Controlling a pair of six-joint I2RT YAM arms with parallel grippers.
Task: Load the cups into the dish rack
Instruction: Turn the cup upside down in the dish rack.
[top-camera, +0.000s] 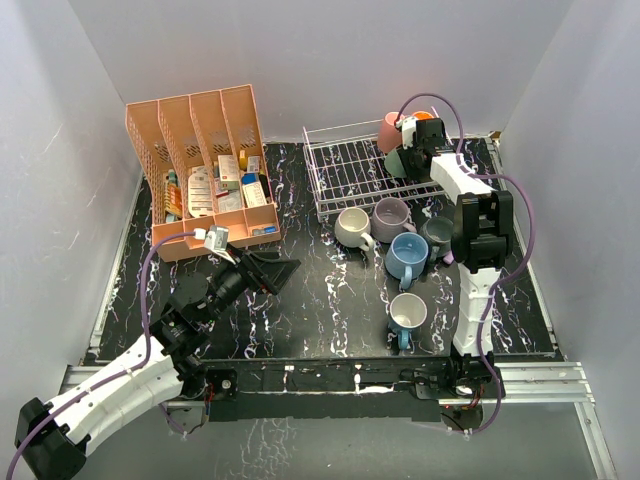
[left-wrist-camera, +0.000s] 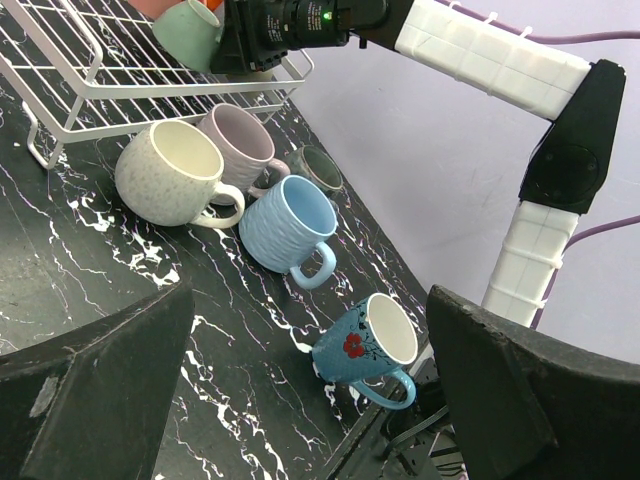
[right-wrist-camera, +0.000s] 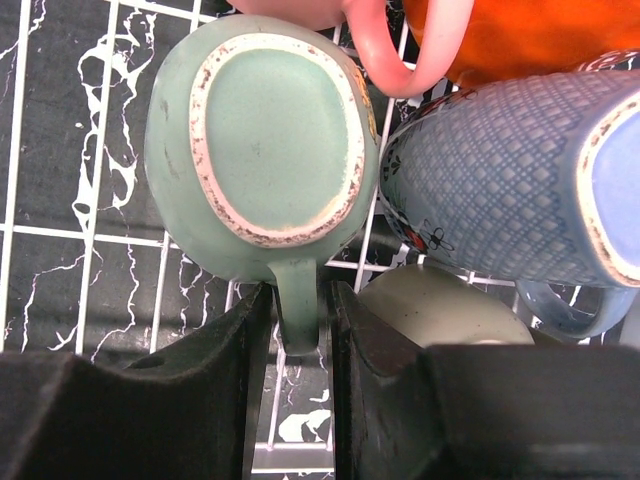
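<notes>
Five mugs upright on the black marbled table (top-camera: 310, 310), near the front edge of the white wire dish rack (top-camera: 345, 165): cream speckled mug (top-camera: 352, 227), lilac mug (top-camera: 390, 213), dark grey mug (top-camera: 437, 232), ribbed light blue mug (top-camera: 407, 255) and, nearer the arm bases and apart from the cluster, blue flowered mug (top-camera: 407, 315). More inside the rack, at its right end: pink mug (top-camera: 390, 128), orange mug (right-wrist-camera: 540, 35), pale green mug (right-wrist-camera: 265, 150) upside down with its unglazed foot ring facing the wrist camera, blue lattice-patterned mug (right-wrist-camera: 500, 190) on its side just right of it, and a pale mug (right-wrist-camera: 440, 305) partly hidden beneath.

Right gripper (right-wrist-camera: 300, 300) low over the rack, fingers (right-wrist-camera: 235, 370) on either side of the green mug's handle and close against it. Thin sliver of space on one side; pinching or barely clear, impossible to tell.

Left gripper (top-camera: 275, 268) above the table left of centre, just in front of the salmon slotted organizer (top-camera: 200, 165), jaws spread wide, nothing between them.
</notes>
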